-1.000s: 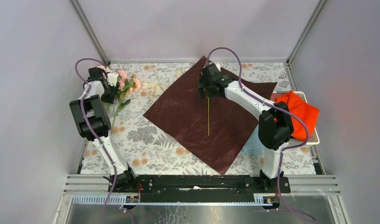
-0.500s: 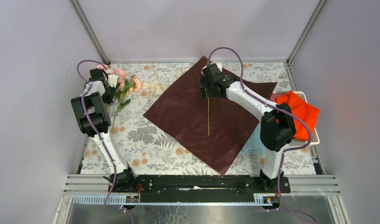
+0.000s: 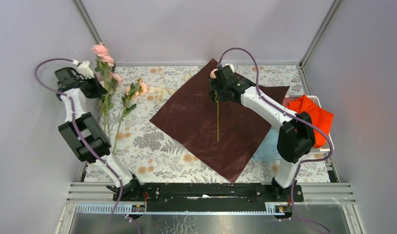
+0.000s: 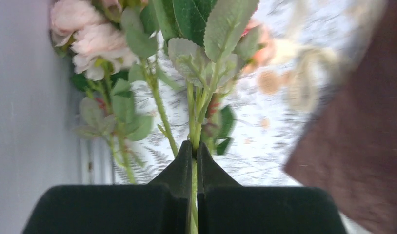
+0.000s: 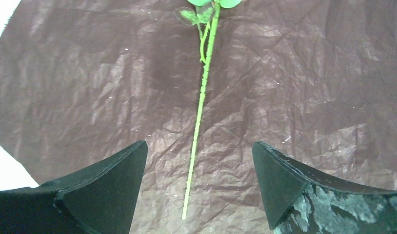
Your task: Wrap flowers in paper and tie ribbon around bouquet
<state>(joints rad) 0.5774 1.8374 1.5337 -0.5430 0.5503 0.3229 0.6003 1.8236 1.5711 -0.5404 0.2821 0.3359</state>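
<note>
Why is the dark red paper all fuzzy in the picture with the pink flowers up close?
Left wrist view: the camera is moving fast with the left gripper, so the paper behind the pinched flowers blurs. Right wrist view: the same paper's crinkles look sharp, with small shiny glints.

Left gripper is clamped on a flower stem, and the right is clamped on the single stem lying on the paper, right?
Not quite: the right gripper is open, jaws apart above the single stem on the paper, as the right wrist view shows. The left gripper is clamped on a flower stem.
</note>
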